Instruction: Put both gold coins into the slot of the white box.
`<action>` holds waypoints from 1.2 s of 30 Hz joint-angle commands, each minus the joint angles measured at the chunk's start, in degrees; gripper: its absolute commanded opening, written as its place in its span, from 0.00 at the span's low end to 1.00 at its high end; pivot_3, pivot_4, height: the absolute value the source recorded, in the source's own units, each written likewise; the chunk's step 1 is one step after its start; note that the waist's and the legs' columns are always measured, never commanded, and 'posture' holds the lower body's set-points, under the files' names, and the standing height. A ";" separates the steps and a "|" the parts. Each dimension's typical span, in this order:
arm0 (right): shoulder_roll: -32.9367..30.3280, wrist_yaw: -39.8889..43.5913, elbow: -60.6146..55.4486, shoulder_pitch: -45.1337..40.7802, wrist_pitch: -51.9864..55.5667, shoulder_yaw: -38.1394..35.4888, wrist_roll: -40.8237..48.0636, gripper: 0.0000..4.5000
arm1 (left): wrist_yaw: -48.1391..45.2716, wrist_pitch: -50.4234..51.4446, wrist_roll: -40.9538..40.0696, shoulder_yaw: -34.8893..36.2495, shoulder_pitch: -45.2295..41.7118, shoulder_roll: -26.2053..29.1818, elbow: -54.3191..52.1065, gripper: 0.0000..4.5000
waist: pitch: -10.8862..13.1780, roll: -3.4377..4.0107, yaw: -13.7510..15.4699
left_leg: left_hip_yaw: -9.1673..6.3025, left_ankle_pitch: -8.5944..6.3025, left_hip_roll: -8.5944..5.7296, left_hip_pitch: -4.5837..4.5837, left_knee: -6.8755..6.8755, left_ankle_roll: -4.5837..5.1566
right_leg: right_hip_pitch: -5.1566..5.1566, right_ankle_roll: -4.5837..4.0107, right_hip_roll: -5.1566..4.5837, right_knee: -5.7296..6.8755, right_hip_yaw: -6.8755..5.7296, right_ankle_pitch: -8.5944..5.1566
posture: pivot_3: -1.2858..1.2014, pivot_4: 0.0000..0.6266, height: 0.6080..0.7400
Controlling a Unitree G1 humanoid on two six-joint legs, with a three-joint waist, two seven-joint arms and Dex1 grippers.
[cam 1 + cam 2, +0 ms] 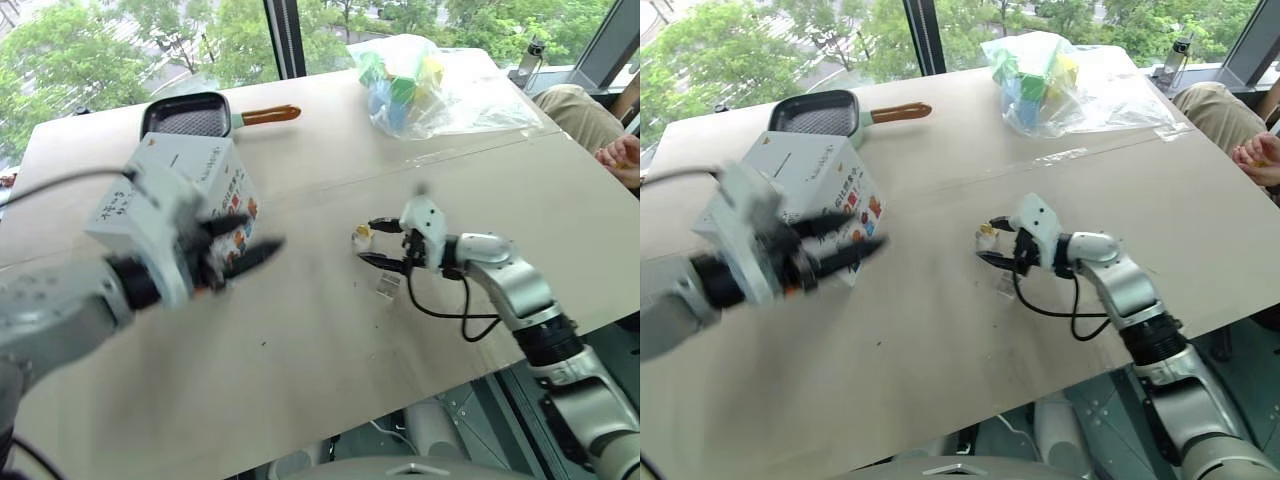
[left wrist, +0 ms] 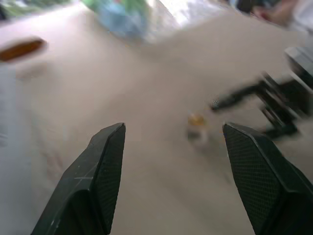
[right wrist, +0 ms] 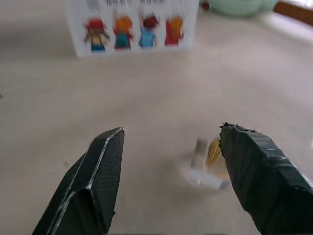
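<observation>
Coin (image 3: pixel 213 151), gold, seemingly propped on a clear cube (image 3: pixel 205 169), sits on the surface just beside one finger of the right gripper (image 1: pixel 378 243), jaws wide. Left gripper (image 1: pixel 250 243) gapes empty before the white box (image 1: pixel 200 170).

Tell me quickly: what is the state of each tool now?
Left tool: open, holding nothing.
Right tool: open, holding nothing, beside a gold coin on a clear cube.

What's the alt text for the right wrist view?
The right tool's open black fingers frame a gold coin standing in a clear cube on the tan table. Beyond stands the white box with a row of cartoon figures.
</observation>
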 commanded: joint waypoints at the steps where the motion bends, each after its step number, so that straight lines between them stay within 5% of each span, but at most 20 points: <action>1: 2.24 -4.71 1.91 -2.23 0.69 0.06 -3.42 0.75 | -4.19 0.82 5.65 2.44 5.17 1.45 -2.58 0.71 | 0.02 0.04 0.18 | 0.00 0.01 -0.01 0.00 0.00 -0.02 | -0.01 -0.01 0.01 0.04 0.01 0.01 | 0.52 0.24 0.85; 7: 5.50 -7.92 3.84 -3.42 2.35 -2.44 -3.61 0.75 | -8.48 -3.08 14.32 0.05 8.26 -0.50 -3.45 0.71 | 0.00 0.01 0.70 | -0.03 0.07 -0.02 0.00 0.04 -0.09 | 0.05 -0.18 0.11 0.00 -0.07 0.12 | 0.52 0.24 0.85; 11: 5.60 -7.54 2.17 -2.13 3.25 -1.90 -3.99 0.46 | -10.01 -4.89 17.95 -2.27 8.74 -2.27 -3.26 0.73 | 0.00 0.02 0.59 | -0.04 0.07 0.00 -0.01 0.03 -0.09 | 0.04 -0.18 0.07 -0.05 -0.07 0.12 | 0.52 0.24 0.85; 15: 5.83 -7.26 2.02 -1.91 3.58 -1.58 -4.28 0.01 | -10.78 -5.45 20.00 -3.50 8.89 -3.54 -2.79 0.73 | 0.00 0.02 0.33 | -0.05 0.07 0.03 -0.02 0.00 -0.09 | 0.02 -0.18 0.08 -0.06 -0.07 0.12 | 0.52 0.24 0.85; 22: 7.51 -7.59 1.56 -2.92 6.18 -5.51 -0.77 0.01 | -9.76 -9.75 19.67 -3.74 7.79 -11.54 -2.20 0.73 | -0.02 0.00 0.30 | -0.05 0.07 0.03 -0.02 0.01 -0.09 | 0.03 -0.18 0.06 -0.05 -0.06 0.13 | 0.52 0.24 0.85; 31: 20.03 -14.01 -11.17 -6.01 31.18 -24.69 33.57 0.01 | 3.80 -23.90 -4.89 -6.19 -0.31 -36.98 4.27 0.73 | -0.09 0.00 0.62 | -0.18 0.06 0.07 -0.04 0.11 -0.08 | 0.05 -0.18 0.03 0.00 -0.13 0.14 | 0.52 0.24 0.85; 36: 22.84 -18.63 -14.40 -5.85 39.49 -28.07 47.84 0.01 | 6.14 -29.95 -9.79 -10.90 -6.35 -47.18 7.03 0.73 | -0.15 -0.09 0.81 | -0.18 0.06 0.01 -0.04 0.18 -0.08 | 0.08 -0.18 0.02 0.02 -0.13 0.15 | 0.52 0.24 0.85</action>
